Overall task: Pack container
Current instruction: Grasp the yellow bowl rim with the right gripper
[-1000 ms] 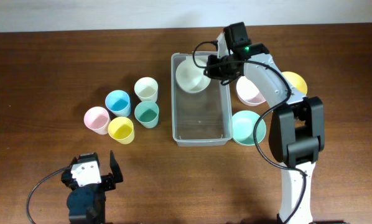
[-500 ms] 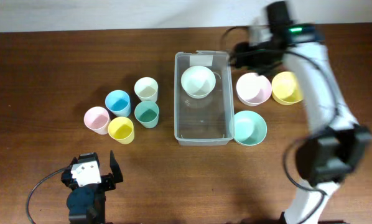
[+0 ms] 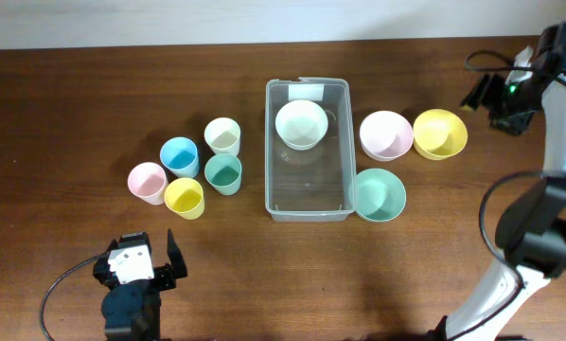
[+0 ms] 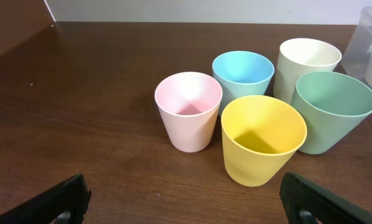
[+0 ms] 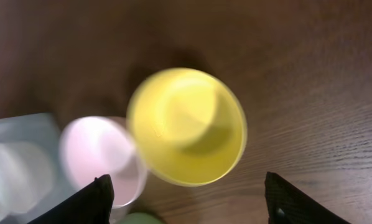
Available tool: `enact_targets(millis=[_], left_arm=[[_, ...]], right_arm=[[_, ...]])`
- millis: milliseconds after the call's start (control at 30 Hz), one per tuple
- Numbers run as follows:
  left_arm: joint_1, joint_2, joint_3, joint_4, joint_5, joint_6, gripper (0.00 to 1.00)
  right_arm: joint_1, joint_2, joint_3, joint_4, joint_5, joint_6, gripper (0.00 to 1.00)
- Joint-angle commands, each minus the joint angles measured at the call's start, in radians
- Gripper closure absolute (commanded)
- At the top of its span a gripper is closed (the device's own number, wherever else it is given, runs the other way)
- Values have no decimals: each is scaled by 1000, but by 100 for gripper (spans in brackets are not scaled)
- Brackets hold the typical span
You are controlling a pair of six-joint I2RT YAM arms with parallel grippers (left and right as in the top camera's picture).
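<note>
At the near left corner of the dark, grained wooden table (image 3: 65,104), the left gripper (image 4: 187,202) is lying low and level, its fingers spread wide with nothing between them, facing five cups. A pink cup (image 3: 148,182), a blue cup (image 3: 179,156), a yellow cup (image 3: 185,198), a cream cup (image 3: 222,135) and a green cup (image 3: 223,174) are standing upright in a tight cluster, mouths up. Just beside them, at the table's middle, the container (image 3: 308,185) is sitting lengthwise. A white label (image 3: 307,92) is showing at its far short end – any writing on it is too small to read – and a white bowl (image 3: 301,124) is resting inside the far half. A pink bowl (image 3: 386,134) and a yellow bowl (image 3: 440,134) are sitting side by side to its right, with a green bowl (image 3: 380,194) nearer, touching the container's corner. A pale wall strip is running along the far edge. At the far right, the right arm is reaching up and outward – the right gripper (image 5: 189,202) is hanging above the table by the yellow bowl, fingers wide apart and empty.
</note>
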Motion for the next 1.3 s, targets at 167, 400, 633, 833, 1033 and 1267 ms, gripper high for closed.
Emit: enact_targets(millis=[167,400,633,833,1033,1267], left_arm=[[-5,-5,-10,3,7,19,0],[-5,-5,-10,3,7,19,0],[-5,-5,-10,3,7,19,0],[-5,-5,-10,3,7,19,0],[-5,-5,-10,3,7,19,0],[-5,-5,-10,3,7,19,0]], right_arm=[[-4,214,-12,11,-8,-11,38],[-47,275,-13,47,-135,-10,67],[-105,275,-13,56,-208,-11,93],[-118,273,-13,42,-237,-33,96],[-117,223,-13,34,-410,-42,96],[-27,-27,-13,36,-509,-41,96]])
